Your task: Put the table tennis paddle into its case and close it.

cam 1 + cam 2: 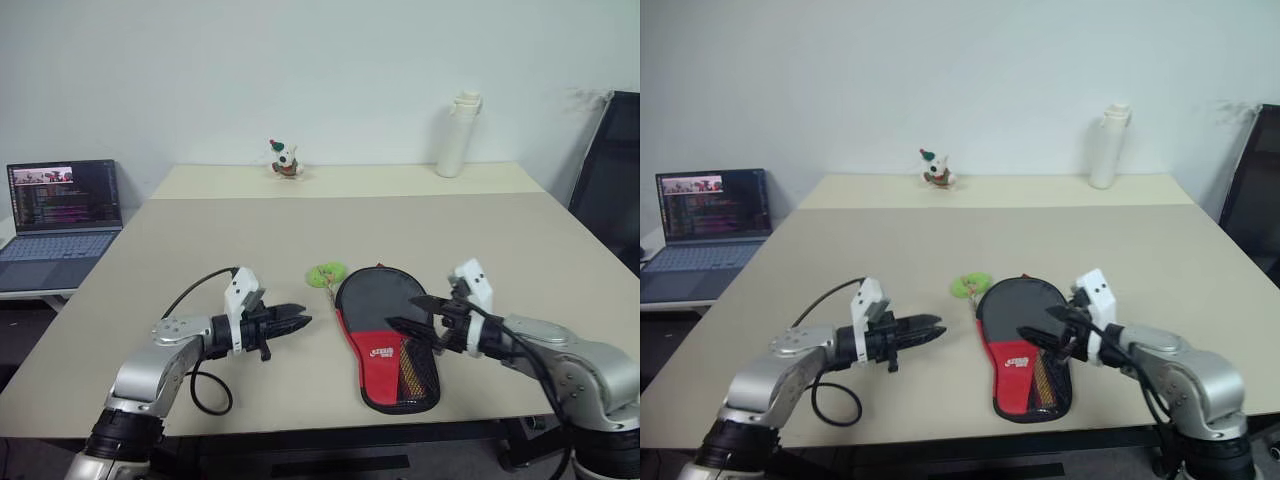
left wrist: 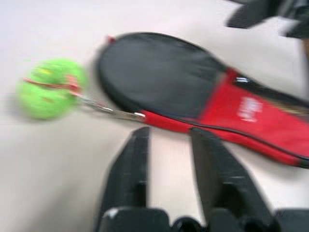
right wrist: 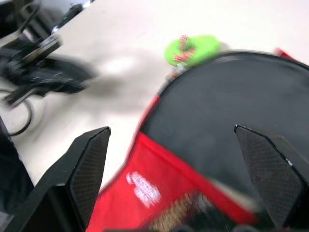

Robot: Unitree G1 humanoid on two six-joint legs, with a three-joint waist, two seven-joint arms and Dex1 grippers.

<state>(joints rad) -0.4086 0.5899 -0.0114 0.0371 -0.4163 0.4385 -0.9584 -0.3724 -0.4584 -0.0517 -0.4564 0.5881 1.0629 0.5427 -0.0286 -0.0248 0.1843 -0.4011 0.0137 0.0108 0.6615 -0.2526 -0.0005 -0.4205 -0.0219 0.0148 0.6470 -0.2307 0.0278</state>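
The case (image 1: pixel 385 335) lies flat on the table (image 1: pixel 300 240), near the front edge, its round black end pointing away from the robot and its red panel with the white logo and mesh pocket toward the robot. It looks closed along its outline, and the paddle cannot be seen, so whether it is inside cannot be told. A small green ball (image 1: pixel 326 273) rests just beside the round end of the case, on its left, joined to it by a thin metal link.

The right gripper (image 1: pixel 412 312) hovers over the right side of the case, above the red panel, its two fingers spread wide with nothing between them. The left gripper (image 1: pixel 300 318) hangs to the left of the case, apart from it, pointing toward it, fingers parted a little and empty.

Far beyond the case, a small figurine (image 1: pixel 285 160) and a white bottle (image 1: pixel 458 135) stand at the table's back edge. A laptop (image 1: pixel 62 215) sits well to the left of the case, open
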